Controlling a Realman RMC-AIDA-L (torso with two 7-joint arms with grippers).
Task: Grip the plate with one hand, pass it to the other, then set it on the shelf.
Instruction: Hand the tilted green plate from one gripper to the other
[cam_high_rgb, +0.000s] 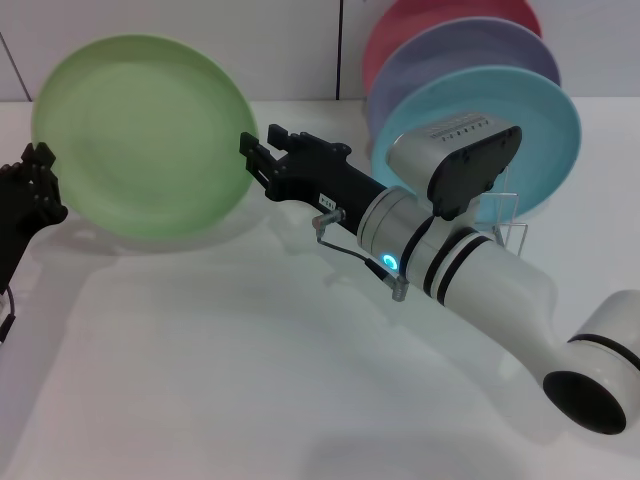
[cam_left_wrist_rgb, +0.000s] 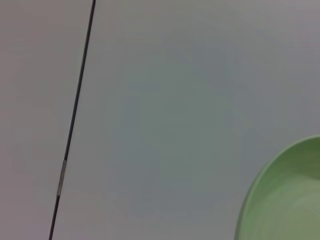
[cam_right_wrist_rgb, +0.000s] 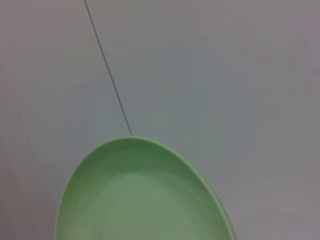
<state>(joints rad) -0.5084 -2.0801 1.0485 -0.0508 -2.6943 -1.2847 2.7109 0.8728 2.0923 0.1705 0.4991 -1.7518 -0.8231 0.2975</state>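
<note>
Plate: the light-green plate (cam_high_rgb: 140, 135) stands up on edge in the air above the white surface (cam_high_rgb: 250, 380), at the left of the head view, its hollow face turned toward the camera; both wrist views show part of its rim against a pale wall (cam_right_wrist_rgb: 210, 75).
Left tool: the all-black left tool (cam_high_rgb: 35, 190) sits at the plate's left edge, touching or just beside the rim; I cannot tell whether its fingers are closed on it.
Right tool: the right tool (cam_high_rgb: 255, 160), on the white banded arm with the glowing ring, reaches in from the right and meets the plate's right edge; its fingertips lie at the rim and appear to close on it.
Shelf: the wire shelf (cam_high_rgb: 510, 225) stands at the far right of the surface, mostly hidden behind the right arm.
Other plates: a turquoise plate (cam_high_rgb: 530, 120), a lavender plate (cam_high_rgb: 470, 50) and a pink plate (cam_high_rgb: 420, 20) stand upright in the shelf, one behind another, well apart from the green plate.
</note>
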